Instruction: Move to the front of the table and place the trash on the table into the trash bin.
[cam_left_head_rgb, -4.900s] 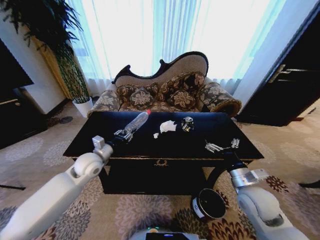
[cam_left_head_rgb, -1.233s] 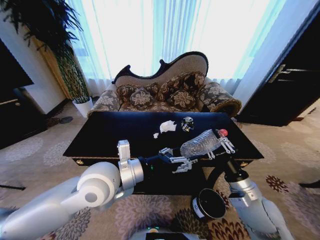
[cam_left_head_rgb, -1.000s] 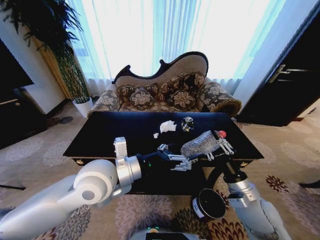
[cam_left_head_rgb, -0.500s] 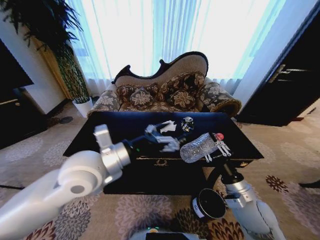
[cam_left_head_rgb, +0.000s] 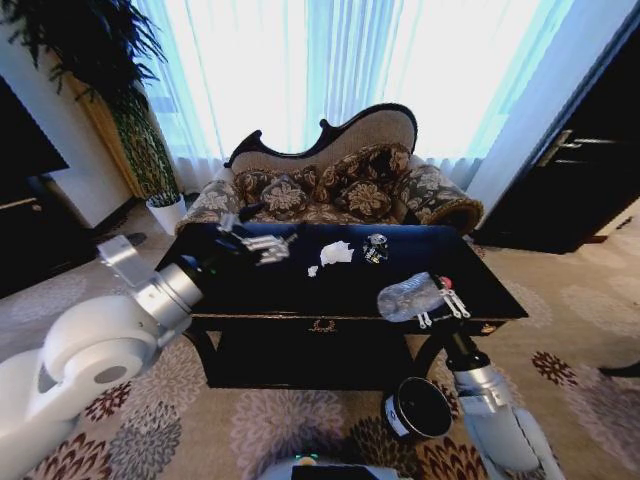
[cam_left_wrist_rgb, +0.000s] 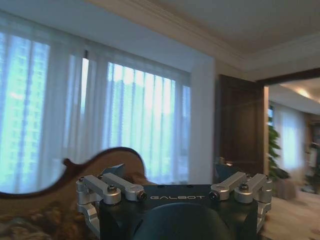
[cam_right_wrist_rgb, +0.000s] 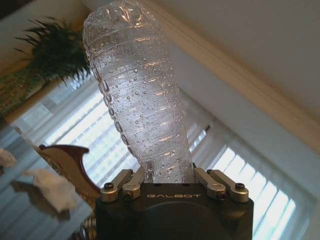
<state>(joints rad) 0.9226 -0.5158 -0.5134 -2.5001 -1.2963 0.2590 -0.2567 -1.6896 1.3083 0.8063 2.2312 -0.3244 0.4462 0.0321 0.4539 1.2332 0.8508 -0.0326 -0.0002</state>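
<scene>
1. A patterned sofa (cam_left_head_rgb: 330, 185) is standing behind the surface (cam_left_head_rgb: 230, 290); the trash bin (cam_left_head_rgb: 417, 408) is sitting on the carpet by its front right corner.
2. The left tool (cam_left_head_rgb: 262, 245) is hovering released over the surface's left part.
3. The right tool (cam_left_head_rgb: 447, 303) is grasping a clear ribbed bottle (cam_left_head_rgb: 410, 297) by its neck above the front right edge.
4. A tissue wad (cam_left_head_rgb: 336, 253) and a wrapper (cam_left_head_rgb: 376, 247) are lying mid-surface.

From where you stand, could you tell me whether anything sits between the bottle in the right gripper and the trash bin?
Nothing visible does. The right gripper holds the clear bottle above the table's front right edge, and the trash bin stands open on the carpet just below.
</scene>
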